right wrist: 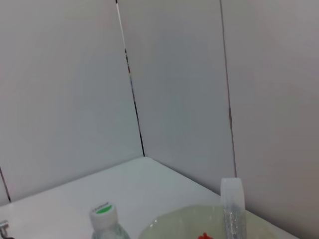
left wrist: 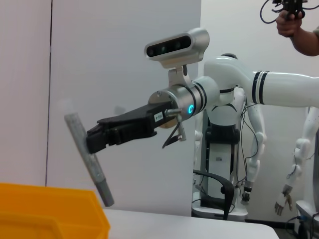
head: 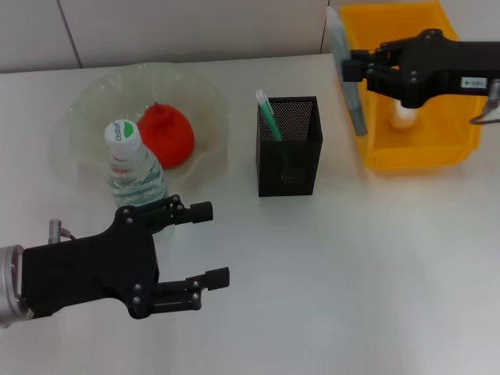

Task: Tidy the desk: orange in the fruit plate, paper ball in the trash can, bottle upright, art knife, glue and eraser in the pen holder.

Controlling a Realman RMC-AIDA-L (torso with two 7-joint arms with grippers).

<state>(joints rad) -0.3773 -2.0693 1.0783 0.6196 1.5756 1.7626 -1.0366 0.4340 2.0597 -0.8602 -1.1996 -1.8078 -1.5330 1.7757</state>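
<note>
My right gripper (head: 351,66) hangs over the left rim of the yellow trash can (head: 437,156), shut on a long grey stick (head: 357,113) with a pale translucent end; glue or art knife, I cannot tell. The left wrist view shows that gripper (left wrist: 94,142) clamping the tilted stick (left wrist: 97,177). Something white, perhaps the paper ball (head: 402,117), lies in the can. The orange (head: 166,134) sits in the translucent fruit plate (head: 94,101). The bottle (head: 133,168) stands upright. My left gripper (head: 211,244) is open near the front left. The eraser is out of view.
The black mesh pen holder (head: 289,148) stands mid-table with a green-and-white item (head: 269,117) leaning in it. Bare table lies in front of the holder and to the right. In the left wrist view another white robot (left wrist: 239,99) stands beyond the table.
</note>
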